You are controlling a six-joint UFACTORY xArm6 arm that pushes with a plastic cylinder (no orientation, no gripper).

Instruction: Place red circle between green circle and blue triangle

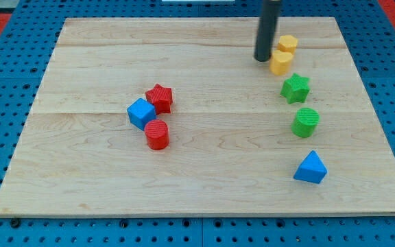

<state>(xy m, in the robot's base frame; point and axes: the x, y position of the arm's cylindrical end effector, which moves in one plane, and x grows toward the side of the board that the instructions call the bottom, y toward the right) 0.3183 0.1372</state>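
Observation:
The red circle (157, 134) lies left of the board's middle, touching a blue cube (140, 112) above-left of it. The green circle (306, 122) lies at the view's right. The blue triangle (310, 168) lies below it, with a small gap between them. My tip (262, 59) is near the view's top right, just left of two yellow blocks, far from the red circle.
A red star (160, 97) sits above the red circle, beside the blue cube. A green star (295, 88) lies above the green circle. A yellow block (287, 44) and another yellow block (281, 63) lie right of my tip. The wooden board (81, 178) rests on a blue pegboard.

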